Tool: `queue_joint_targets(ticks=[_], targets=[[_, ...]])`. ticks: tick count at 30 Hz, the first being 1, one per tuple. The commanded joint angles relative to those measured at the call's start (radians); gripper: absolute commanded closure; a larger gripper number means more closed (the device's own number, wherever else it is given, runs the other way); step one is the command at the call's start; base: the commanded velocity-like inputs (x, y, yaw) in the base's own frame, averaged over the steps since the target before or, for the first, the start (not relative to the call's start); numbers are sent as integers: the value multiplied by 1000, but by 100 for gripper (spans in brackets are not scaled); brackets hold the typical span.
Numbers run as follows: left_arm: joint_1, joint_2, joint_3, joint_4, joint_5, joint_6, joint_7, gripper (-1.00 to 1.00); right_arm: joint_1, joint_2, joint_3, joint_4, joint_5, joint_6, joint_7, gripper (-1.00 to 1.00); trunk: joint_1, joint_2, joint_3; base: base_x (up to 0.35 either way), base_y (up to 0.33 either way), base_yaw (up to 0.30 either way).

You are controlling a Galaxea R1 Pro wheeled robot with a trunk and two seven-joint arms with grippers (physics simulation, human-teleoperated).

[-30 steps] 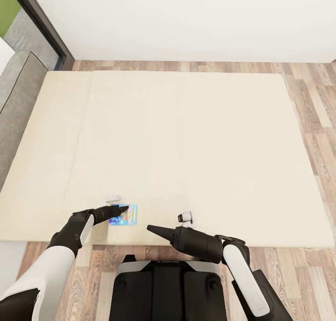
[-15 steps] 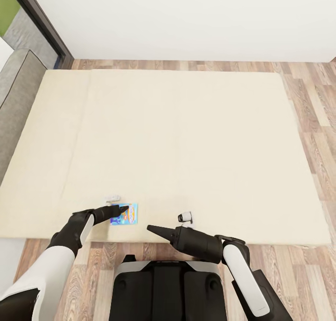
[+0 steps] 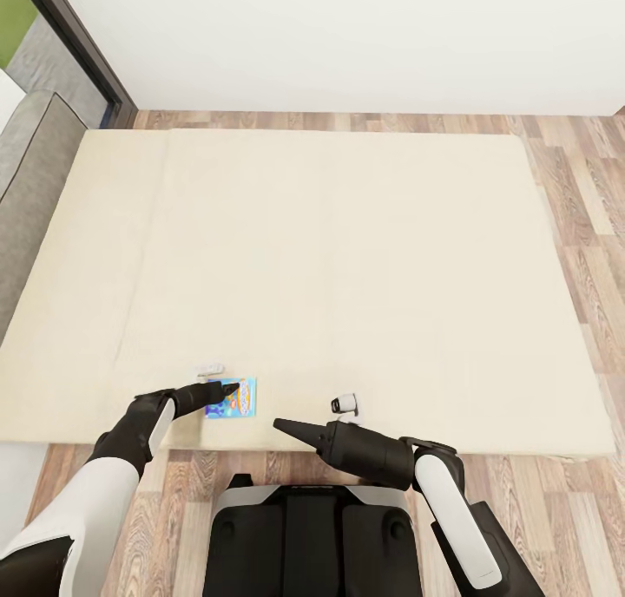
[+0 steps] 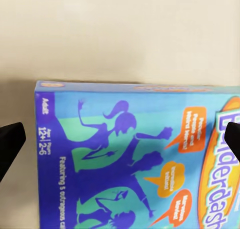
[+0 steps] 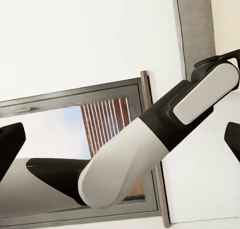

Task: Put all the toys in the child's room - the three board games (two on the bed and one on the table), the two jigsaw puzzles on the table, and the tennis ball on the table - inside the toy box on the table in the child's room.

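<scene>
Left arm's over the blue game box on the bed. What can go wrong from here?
1. The blue board game lies flat on the bed; in the left wrist view the left gripper has its jaws wide beside the box, so closing may skid off the thin edge.
2. The box sits near the bed's front edge; a push might slide it off.
3. The right gripper hangs nearby and may crowd the lift.

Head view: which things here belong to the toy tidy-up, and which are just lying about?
Part of the job:
- small blue board game box with orange-yellow print
- wide beige bed it lies on
- left gripper, open over the box

Lying about:
- small white item
- small white-and-black item
</scene>
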Motion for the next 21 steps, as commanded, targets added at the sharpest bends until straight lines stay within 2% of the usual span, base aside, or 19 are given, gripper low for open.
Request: queue_joint_targets(ticks=[1, 21], targets=[[0, -1, 5, -1, -4, 7, -7, -100, 0, 0, -1, 0, 0, 5, 2, -100, 1, -1, -1, 0, 0, 0], [0, 0, 5, -1, -6, 62, -4, -100, 0, 0, -1, 0, 0, 5, 1, -100, 1, -1, -1, 0, 0, 0]])
